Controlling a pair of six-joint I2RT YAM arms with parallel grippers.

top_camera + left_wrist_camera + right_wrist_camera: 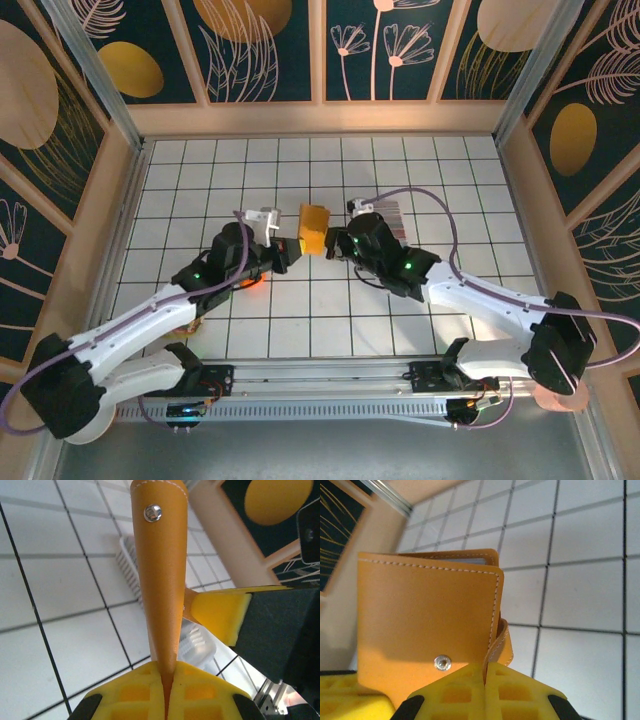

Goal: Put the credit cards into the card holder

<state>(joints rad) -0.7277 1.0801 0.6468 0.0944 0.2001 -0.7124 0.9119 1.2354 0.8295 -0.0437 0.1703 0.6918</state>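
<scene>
At mid-frame of the top view, both arms stretch inward from the lower corners over the white gridded surface (300,170), elbows bent. The left hand (296,246) pinches one edge of the tan card holder (313,230). The right hand (336,242) pinches the opposite edge, beside the silver snap (441,662).

No text, label, brand, number or sign legible anywhere: none on the card holder (420,620), none on the tiled worktop (200,170), none on the patterned wall panels (260,50). Pinkish marks on the credit cards (397,215) too small to read.
</scene>
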